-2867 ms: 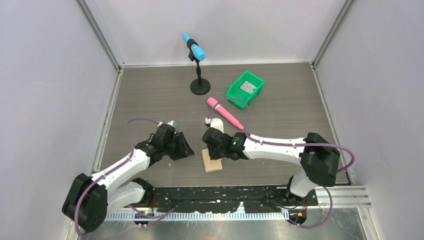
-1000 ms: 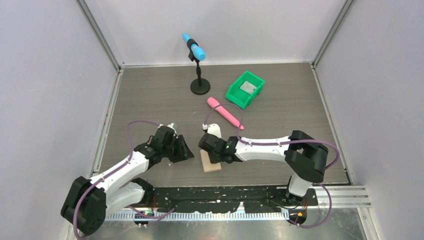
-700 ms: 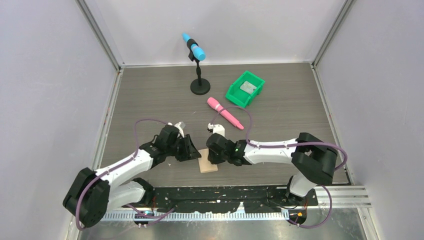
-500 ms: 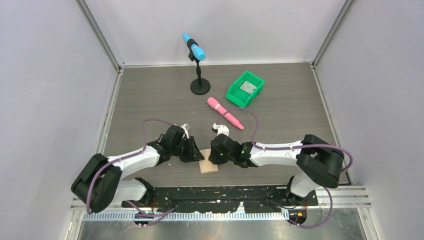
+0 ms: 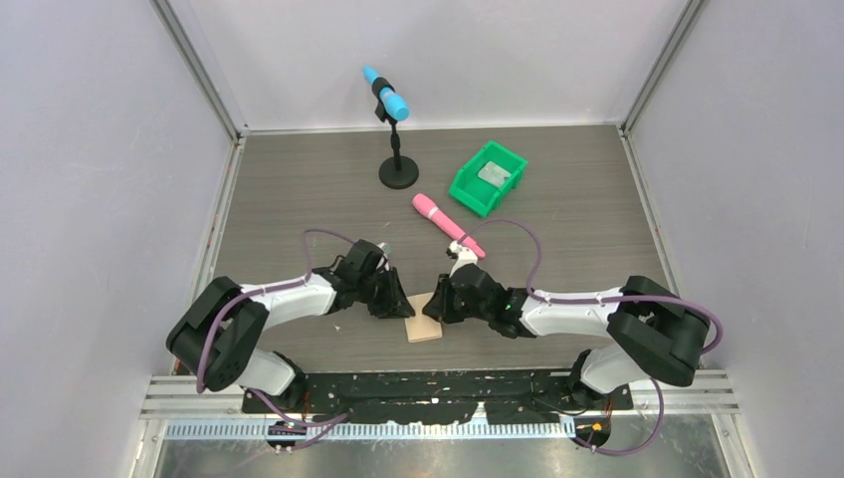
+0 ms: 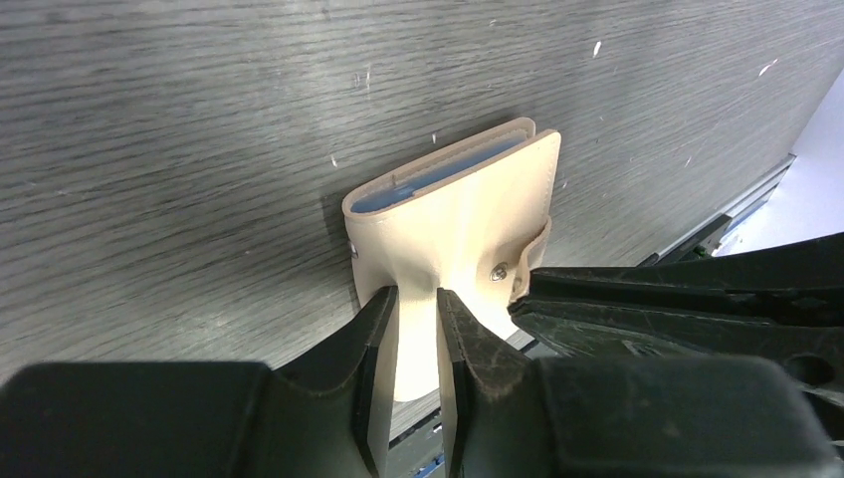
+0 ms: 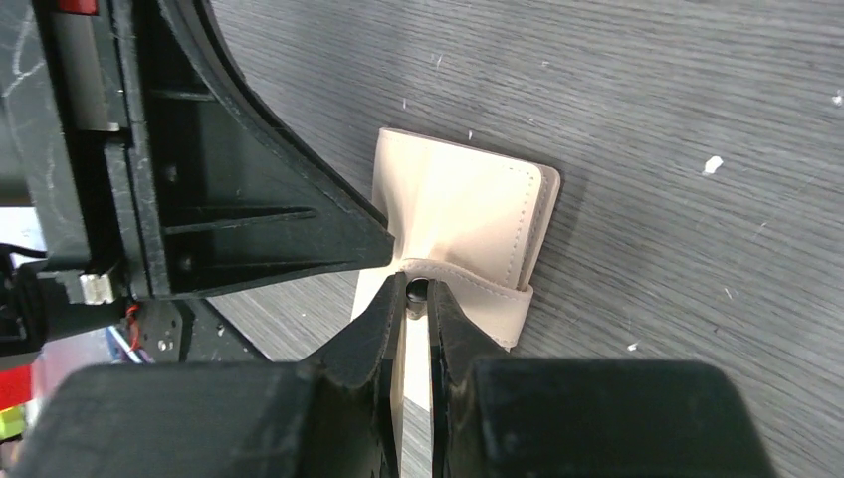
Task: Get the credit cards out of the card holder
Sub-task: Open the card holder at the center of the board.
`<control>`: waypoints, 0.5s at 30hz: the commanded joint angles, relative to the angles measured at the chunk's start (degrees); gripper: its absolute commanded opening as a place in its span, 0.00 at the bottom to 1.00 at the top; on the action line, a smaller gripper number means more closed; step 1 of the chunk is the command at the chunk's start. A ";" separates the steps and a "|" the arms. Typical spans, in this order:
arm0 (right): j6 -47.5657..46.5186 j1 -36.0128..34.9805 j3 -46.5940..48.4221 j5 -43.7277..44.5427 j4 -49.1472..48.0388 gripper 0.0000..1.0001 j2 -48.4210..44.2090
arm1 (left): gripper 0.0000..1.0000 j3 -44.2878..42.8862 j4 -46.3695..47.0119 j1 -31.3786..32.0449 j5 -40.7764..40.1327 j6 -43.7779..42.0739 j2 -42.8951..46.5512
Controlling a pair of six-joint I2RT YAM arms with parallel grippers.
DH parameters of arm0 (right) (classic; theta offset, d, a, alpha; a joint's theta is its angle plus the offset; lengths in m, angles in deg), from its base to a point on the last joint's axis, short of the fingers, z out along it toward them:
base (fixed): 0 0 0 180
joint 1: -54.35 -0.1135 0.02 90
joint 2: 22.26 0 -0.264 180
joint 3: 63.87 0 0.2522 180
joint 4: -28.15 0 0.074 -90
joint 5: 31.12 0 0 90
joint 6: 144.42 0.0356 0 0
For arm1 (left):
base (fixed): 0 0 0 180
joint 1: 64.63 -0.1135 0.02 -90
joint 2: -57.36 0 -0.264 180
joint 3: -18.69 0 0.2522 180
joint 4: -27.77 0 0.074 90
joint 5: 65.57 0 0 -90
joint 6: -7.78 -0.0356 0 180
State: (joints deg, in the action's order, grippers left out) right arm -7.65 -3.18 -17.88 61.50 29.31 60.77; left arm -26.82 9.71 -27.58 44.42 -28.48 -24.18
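While the holder (image 5: 424,329) lies on the table (image 5: 299,199) near its front edge, the left gripper (image 6: 416,297) is clamped on its puckered cover, with 1 blue card (image 6: 438,177) edge showing inside. The right gripper (image 7: 418,289) is pinched tight on the holder's snap strap (image 7: 488,294).

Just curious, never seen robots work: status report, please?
Left pincer pinching flat tan card holder. Right pincer shut on its snap strap. Thin blue card edge showing inside, not out yet. Nothing in the way.
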 commanded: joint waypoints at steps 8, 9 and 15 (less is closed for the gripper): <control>1.77 4.45 -4.08 -6.59 -8.51 0.05 -10.13 | 0.24 -0.64 -5.63 0.84 -4.94 -1.28 -2.34; 1.67 4.54 -3.94 -6.33 -7.62 0.05 -10.76 | 0.24 -0.99 -6.34 0.86 -5.03 -1.27 -1.58; 0.76 4.67 -3.38 -5.01 -3.69 0.05 -15.23 | 0.38 -1.87 -9.27 0.84 -5.64 -0.41 5.26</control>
State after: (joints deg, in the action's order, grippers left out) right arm -6.41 1.27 -22.49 55.99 25.88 48.77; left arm -28.26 6.24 -26.96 42.80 -28.59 -22.85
